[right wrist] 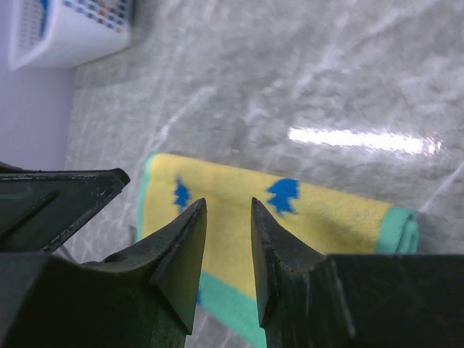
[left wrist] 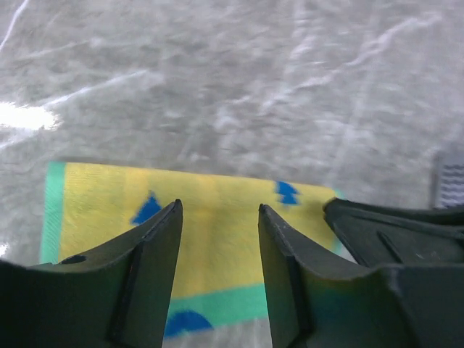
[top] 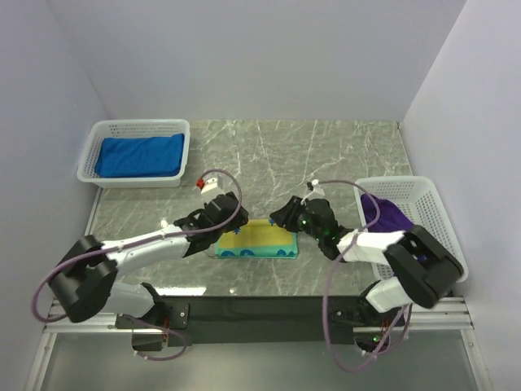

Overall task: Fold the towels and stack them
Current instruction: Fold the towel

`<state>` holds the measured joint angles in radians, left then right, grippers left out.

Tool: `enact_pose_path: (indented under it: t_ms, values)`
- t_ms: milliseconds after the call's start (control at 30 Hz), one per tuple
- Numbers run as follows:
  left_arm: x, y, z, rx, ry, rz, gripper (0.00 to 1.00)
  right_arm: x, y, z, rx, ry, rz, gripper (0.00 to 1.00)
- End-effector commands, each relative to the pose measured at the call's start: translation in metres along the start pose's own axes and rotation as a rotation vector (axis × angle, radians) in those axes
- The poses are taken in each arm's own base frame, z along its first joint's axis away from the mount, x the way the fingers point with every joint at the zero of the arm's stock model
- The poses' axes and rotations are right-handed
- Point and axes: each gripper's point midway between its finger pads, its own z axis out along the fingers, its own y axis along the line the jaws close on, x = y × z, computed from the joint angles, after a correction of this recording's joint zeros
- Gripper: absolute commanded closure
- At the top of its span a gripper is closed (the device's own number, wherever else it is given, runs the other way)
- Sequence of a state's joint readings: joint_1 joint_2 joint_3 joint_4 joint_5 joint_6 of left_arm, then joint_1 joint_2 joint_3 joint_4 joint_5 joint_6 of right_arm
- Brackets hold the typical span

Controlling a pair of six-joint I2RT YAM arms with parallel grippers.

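A folded yellow towel (top: pixel 257 241) with a teal border lies flat at mid-tabletop (top: pixel 326 155). The left jaws are spread over its left end and grip nothing. The right jaws, slightly parted, are over its right end. A blue towel (top: pixel 140 155) lies in the left basket (top: pixel 89 159), and a purple towel (top: pixel 384 213) in the right basket (top: pixel 435 208).

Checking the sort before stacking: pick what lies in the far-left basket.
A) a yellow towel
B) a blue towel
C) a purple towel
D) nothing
B: the top view shows the blue towel inside the far-left basket, while the purple towel sits in the right basket.
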<state>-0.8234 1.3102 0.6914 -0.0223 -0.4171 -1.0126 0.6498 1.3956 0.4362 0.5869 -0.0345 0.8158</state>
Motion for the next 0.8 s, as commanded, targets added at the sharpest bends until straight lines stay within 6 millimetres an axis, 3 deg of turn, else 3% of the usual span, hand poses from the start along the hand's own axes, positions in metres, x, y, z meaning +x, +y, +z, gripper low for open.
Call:
enact_pose_path:
  t_ms: [0,133,233,367,467,567,633,700,733,767]
  values:
    - [-0.001,0.014,0.025,-0.004,-0.064,-0.056,0.48,-0.013,0.0,0.013,-0.066,-0.113,0.084,0.62]
    - [0.021,0.037,0.043,-0.019,-0.017,-0.081,0.5,0.01,-0.054,0.022,0.048,-0.102,0.143,0.62]
    - [0.039,0.062,0.05,-0.06,0.009,-0.106,0.51,0.021,-0.078,0.019,0.08,-0.106,0.186,0.62]
    - [0.045,0.079,0.05,-0.076,0.004,-0.138,0.51,0.015,-0.107,0.009,0.137,-0.149,0.238,0.63]
    - [0.034,0.078,0.048,-0.077,-0.018,-0.13,0.5,0.009,-0.109,0.005,0.145,-0.164,0.226,0.63]
    - [0.017,0.056,0.044,-0.04,-0.034,-0.097,0.44,-0.003,-0.095,0.007,0.121,-0.161,0.167,0.63]
    - [-0.002,0.031,0.038,0.008,-0.055,-0.088,0.38,-0.014,-0.081,0.008,0.113,-0.144,0.094,0.63]
    - [-0.011,0.025,0.029,-0.006,-0.054,-0.057,0.33,-0.016,-0.075,0.001,0.145,-0.098,0.005,0.63]
    - [-0.023,0.013,0.024,0.011,-0.073,-0.062,0.32,-0.026,-0.063,0.004,0.137,-0.098,-0.031,0.62]
    - [-0.028,0.014,0.014,-0.004,-0.072,-0.048,0.31,-0.018,-0.07,-0.002,0.19,-0.038,-0.11,0.62]
